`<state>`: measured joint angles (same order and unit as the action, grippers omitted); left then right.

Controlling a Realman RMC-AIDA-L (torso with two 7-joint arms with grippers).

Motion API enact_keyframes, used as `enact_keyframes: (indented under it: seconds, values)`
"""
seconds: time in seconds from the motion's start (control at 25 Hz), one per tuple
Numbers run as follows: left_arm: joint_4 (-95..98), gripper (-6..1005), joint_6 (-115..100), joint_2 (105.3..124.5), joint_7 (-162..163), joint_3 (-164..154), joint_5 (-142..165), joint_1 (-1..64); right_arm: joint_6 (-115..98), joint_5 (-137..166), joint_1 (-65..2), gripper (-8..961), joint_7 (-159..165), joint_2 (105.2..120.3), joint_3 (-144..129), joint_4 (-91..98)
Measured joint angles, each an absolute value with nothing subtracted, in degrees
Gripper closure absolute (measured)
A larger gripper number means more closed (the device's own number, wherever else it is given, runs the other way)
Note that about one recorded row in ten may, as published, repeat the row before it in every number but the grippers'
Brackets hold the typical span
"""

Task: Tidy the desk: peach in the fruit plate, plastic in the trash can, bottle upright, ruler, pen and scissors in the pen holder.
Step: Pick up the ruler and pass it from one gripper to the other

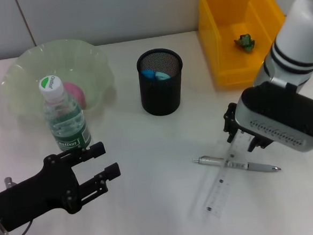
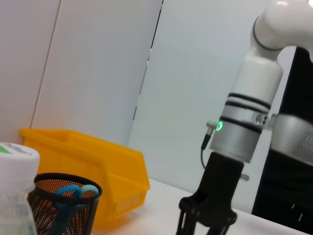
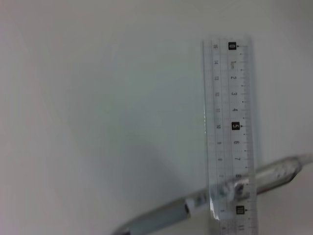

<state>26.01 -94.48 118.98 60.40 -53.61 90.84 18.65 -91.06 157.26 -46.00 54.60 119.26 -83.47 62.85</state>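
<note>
A pink peach (image 1: 74,94) lies in the pale green fruit plate (image 1: 19,70). A clear bottle (image 1: 65,117) with a white cap stands upright in front of the plate. The black mesh pen holder (image 1: 160,85) holds blue scissors (image 1: 156,74). Green crumpled plastic (image 1: 244,42) lies in the yellow trash bin (image 1: 222,59). A silver pen (image 1: 237,164) lies on the table across a clear ruler (image 1: 217,191). My right gripper (image 1: 242,134) is closed on the ruler just above the pen. The right wrist view shows the ruler (image 3: 230,132) and the pen (image 3: 161,215). My left gripper (image 1: 101,163) is open and empty near the bottle.
The white table (image 1: 152,204) ends at a white wall behind. The left wrist view shows the bottle cap (image 2: 17,155), the pen holder (image 2: 66,208), the yellow bin (image 2: 107,169) and my right gripper (image 2: 205,223) farther off.
</note>
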Motion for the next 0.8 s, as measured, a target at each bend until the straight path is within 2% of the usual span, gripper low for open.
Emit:
enact_keyframes:
  seconds: [0.44, 0.8]
  values:
    - [26.01, 409, -96.25, 118.62, 60.77, -53.52, 90.86, 17.83, -99.26, 142.39, -39.64, 570, 58.83, 119.10, -69.41, 74.85]
    - [26.24, 409, -98.66, 118.56, 60.06, -53.17, 90.77, 15.99, -98.79, 127.90, -36.05, 571, 61.28, 119.09, -57.28, 73.56]
